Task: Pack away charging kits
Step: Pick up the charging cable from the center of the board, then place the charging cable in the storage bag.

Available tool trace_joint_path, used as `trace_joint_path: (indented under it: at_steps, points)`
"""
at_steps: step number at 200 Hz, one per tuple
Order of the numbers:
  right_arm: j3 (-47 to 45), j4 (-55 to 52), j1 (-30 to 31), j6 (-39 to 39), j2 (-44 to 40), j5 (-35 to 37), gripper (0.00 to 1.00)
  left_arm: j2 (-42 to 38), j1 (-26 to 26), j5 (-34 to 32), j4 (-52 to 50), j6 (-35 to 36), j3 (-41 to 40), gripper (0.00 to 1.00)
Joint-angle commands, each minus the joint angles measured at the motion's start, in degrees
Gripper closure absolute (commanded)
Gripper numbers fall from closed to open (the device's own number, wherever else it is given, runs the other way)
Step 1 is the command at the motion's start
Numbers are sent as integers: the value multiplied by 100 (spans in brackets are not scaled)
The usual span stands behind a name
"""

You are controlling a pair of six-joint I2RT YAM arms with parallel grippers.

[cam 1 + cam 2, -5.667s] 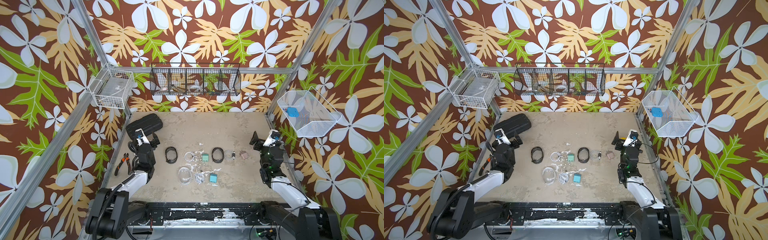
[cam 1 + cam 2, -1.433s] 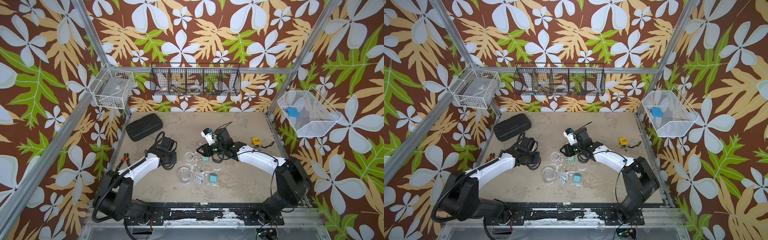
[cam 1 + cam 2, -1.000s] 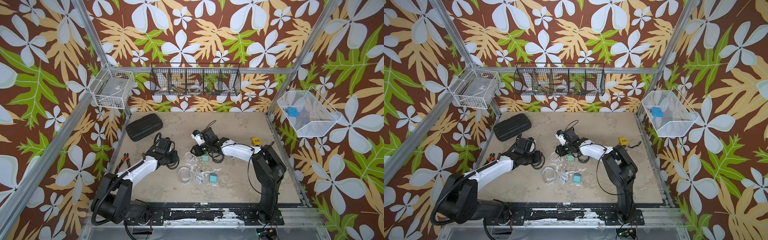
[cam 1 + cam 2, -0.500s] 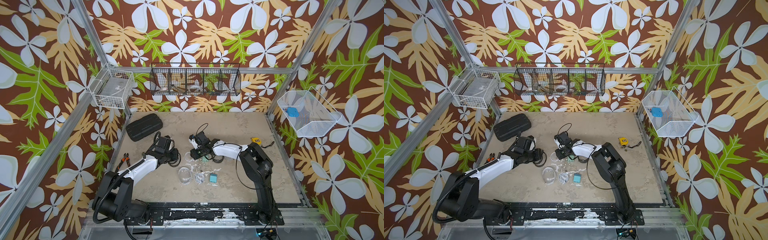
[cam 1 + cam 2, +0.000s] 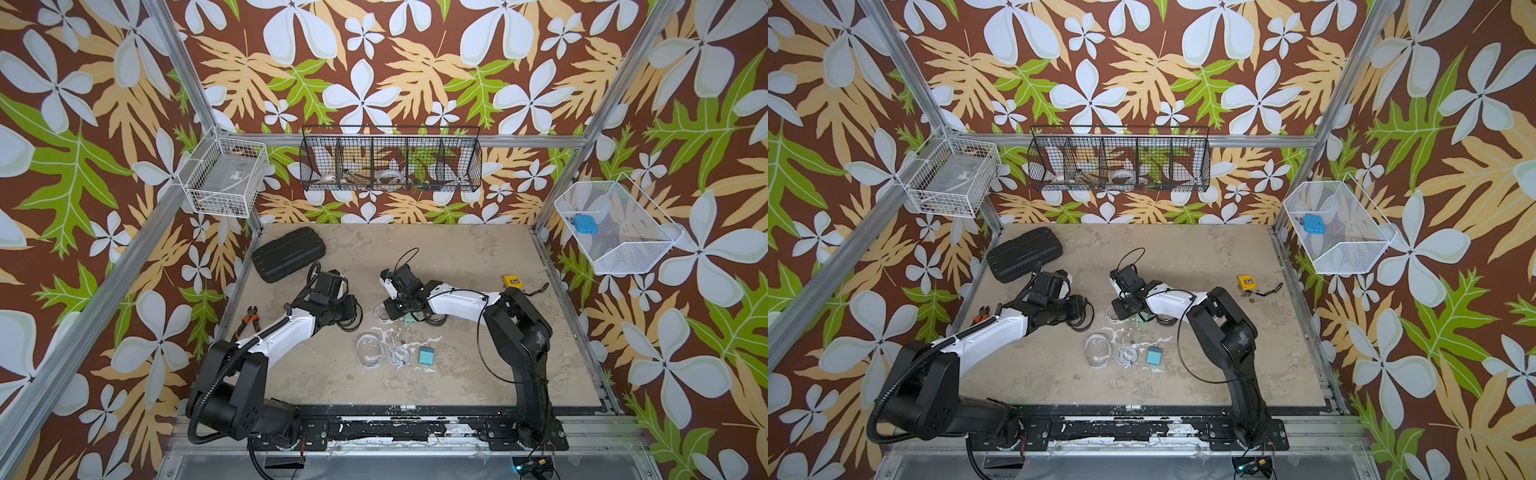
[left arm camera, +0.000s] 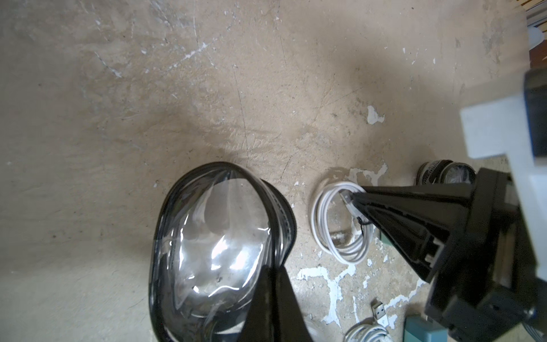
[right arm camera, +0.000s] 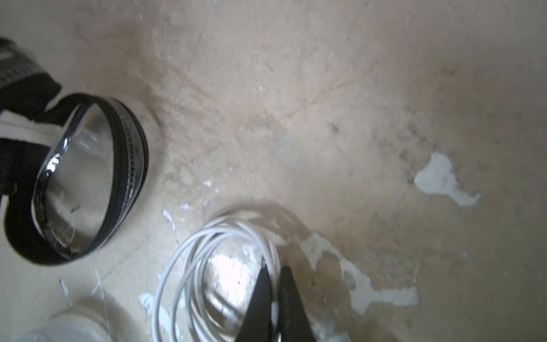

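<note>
The left end effector point(image 6: 273, 277) was pinched shut on the rim of the black-rimmed pouch point(image 6: 213, 245). The pouch's clear body stretched away ahead of the fingertips, tilted rather than lying flat. Just beside that pouch, across a narrow strip of bare worktop point(image 6: 207, 88), lay the coiled white cable point(image 6: 321, 225). The right end effector point(image 7: 274, 275) had its jaws closed narrow on strands at the coil's edge. The rest of the loop spread out ahead of and beside its fingertips on the worktop. The two end effectors faced each other, with the pouch and the coil between them.

In a top view the mint green plug point(image 5: 410, 319) sat just behind the right end effector, partly covered by the wrist. A second black-rimmed pouch point(image 5: 434, 322) lay farther back, under the right forearm point(image 5: 457, 301), which hid most of it.

On the robot-base side of both end effectors sat a row of three things. These were the clear-rimmed pouch point(image 5: 369, 351), a second white cable point(image 5: 397, 355) and the teal plug point(image 5: 425, 356), close together and apart from either grip.

Well beyond the left end effector rested the black ribbed hard case point(image 5: 289, 259). Orange-handled pliers point(image 5: 248, 316) lay beside the left arm at the worktop's edge. A yellow tape measure point(image 5: 512, 281) sat well behind the right end effector, past the elbow.
</note>
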Motion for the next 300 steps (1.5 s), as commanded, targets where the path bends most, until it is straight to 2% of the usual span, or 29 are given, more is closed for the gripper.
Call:
trace_joint_path:
  at_steps: [1, 58, 99, 127, 177, 221, 300]
  points:
    - [23, -165, -5, -29, -263, 274, 100, 43, 13, 123, 133, -85, 66, 100]
    - [223, -380, 6, 130, -770, -164, 100, 268, 13, 617, 361, -405, 196, 100]
    - [283, -190, 81, 378, -559, -670, 100, 370, 13, 829, 479, -603, 371, 100]
    - [344, -86, 131, 400, -210, -756, 100, 288, 9, 863, 464, -637, 376, 100]
    - [289, -125, 136, 171, -59, -297, 100, 24, 14, 1208, 851, -742, -20, 100]
    - [532, -139, 254, 171, -196, -335, 100, -17, 13, 1640, 1670, -1110, -471, 100]
    - [822, -156, 342, 140, 206, -353, 100, 75, 38, 1837, 2060, -1235, -496, 100]
